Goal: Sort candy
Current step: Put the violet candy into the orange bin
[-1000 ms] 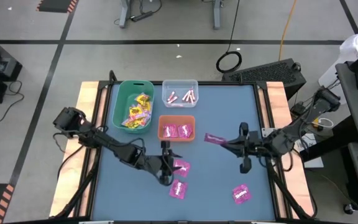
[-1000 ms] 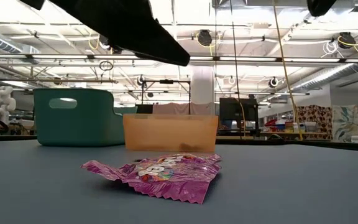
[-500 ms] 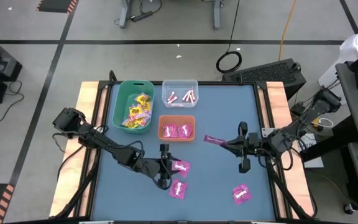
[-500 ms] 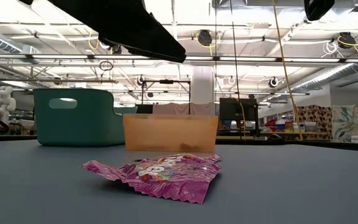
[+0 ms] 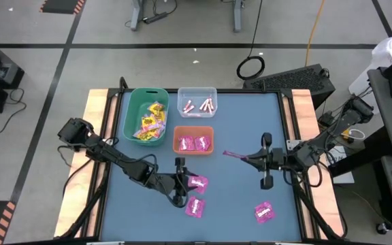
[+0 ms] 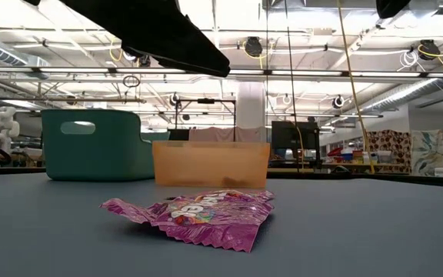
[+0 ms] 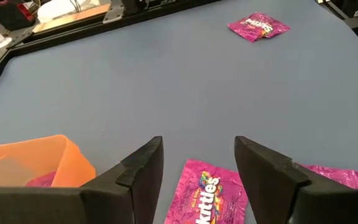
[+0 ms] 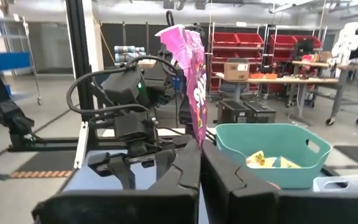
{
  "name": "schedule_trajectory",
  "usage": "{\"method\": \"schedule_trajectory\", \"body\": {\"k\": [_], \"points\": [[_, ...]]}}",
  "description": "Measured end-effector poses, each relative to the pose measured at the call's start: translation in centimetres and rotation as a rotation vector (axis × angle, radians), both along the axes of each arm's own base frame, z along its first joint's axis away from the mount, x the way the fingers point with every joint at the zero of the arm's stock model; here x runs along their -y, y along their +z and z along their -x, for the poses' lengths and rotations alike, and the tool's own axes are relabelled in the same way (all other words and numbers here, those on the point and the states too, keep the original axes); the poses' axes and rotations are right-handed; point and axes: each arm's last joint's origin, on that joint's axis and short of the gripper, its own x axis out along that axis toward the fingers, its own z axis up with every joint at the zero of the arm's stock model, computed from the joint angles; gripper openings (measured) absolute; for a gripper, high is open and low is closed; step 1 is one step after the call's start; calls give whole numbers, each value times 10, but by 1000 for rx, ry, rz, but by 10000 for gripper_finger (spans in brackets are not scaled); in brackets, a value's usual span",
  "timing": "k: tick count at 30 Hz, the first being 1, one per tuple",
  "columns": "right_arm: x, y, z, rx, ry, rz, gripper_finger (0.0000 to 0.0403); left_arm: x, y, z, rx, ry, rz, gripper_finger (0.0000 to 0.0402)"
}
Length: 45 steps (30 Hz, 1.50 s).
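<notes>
Magenta candy packets lie flat on the blue table: one (image 5: 197, 182) under my left gripper (image 5: 181, 185), one (image 5: 196, 206) just nearer, and one (image 5: 264, 212) at the near right. In the left wrist view my left gripper (image 7: 199, 163) is open, its fingers on either side above the first packet (image 7: 213, 194) without touching it. My right gripper (image 5: 248, 158) is at mid-table, right of the orange bin (image 5: 193, 139). It is shut on another magenta packet (image 5: 233, 154), which is in the air. My right gripper pinches the magenta packet by one edge (image 8: 197, 132) between its two fingers. The fingers lie level and point toward the table's left side. The packet sticks out beyond the fingertips, turned on edge with its faces upright, lifted clear of the table.
A green bin (image 5: 146, 116) with yellow sweets stands at the far left. A clear bin (image 5: 197, 102) with pale sticks is beside it. The orange bin in front of them holds magenta packets. Bare table lies between the two grippers and at the far right.
My right gripper has rolled about its own axis while staying in place. The packet it holds has turned slightly further onto its edge.
</notes>
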Motion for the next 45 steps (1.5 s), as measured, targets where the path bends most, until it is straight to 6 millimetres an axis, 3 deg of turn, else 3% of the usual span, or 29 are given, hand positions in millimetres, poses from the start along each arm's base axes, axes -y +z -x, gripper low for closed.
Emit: {"method": "schedule_trajectory", "body": {"k": [13,19,27,30,35,45], "points": [[-10,-20,-14,-111,-4,281,0,-1,-3,1,-30,3,-9,203],[-13,-26,-18,-141,-7,323,0,-1,-5,3,-59,3,-24,203],[-6,-21,-22,-85,-71,97,0,-2,-6,4,-73,4,-30,203],[2,-26,-30,-91,-120,-5,0,-2,-8,5,-95,4,-40,203],[13,-39,-47,-133,-197,-35,0,-3,-10,6,-122,6,-52,203],[61,-50,-81,-142,-211,-154,0,-6,-16,11,-194,36,-48,203]]}}
